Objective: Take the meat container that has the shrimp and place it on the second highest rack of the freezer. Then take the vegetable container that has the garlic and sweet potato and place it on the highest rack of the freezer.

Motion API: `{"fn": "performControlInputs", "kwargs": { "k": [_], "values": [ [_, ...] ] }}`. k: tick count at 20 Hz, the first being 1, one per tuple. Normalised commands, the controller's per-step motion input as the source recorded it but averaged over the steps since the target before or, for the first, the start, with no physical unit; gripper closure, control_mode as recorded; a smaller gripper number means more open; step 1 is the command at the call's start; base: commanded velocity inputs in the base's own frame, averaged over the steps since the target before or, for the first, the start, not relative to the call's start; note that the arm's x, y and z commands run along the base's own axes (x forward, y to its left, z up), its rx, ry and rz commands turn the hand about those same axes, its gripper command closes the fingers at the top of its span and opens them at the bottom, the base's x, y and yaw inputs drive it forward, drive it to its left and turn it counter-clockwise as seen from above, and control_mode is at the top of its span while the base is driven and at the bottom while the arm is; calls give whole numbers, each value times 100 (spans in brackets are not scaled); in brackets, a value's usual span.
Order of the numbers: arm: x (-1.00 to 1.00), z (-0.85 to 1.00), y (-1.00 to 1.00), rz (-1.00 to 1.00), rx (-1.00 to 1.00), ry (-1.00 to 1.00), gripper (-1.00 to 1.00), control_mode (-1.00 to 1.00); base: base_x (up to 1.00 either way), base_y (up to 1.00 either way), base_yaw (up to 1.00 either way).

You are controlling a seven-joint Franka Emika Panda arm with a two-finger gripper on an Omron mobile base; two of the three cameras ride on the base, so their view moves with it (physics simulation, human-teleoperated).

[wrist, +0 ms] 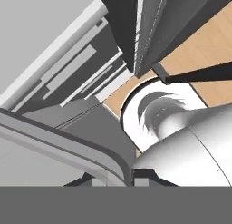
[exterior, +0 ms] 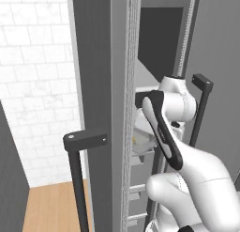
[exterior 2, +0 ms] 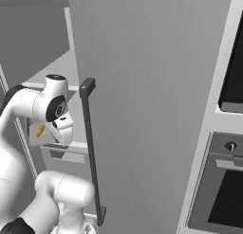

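Note:
My gripper reaches into the open freezer and is shut on the grey rim of the meat container. The pale container hangs at the hand with the small orange shrimp inside it. It sits just above a pale grey rack and below a higher rack; whether it rests on a rack I cannot tell. Past the ribbed door edge, a corner of the container shows. The vegetable container with the garlic and sweet potato is out of view.
The open freezer door with its black bar handle stands to the left of the arm. A second tall grey door with a bar handle is close on the right. A black-fronted wall oven lies further right. Wood floor is below.

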Motion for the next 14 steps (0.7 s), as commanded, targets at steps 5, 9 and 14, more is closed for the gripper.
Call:
{"fn": "performControlInputs", "kwargs": {
  "k": [5, 9, 14],
  "values": [
    [77, -58, 18, -25, -3, -7, 100, -100, 0, 0, 0],
    [81, -39, 5, -26, -4, -12, 100, -100, 0, 0, 0],
    [72, -45, 3, -21, -6, -12, 100, -100, 0, 0, 0]
  ]
}}
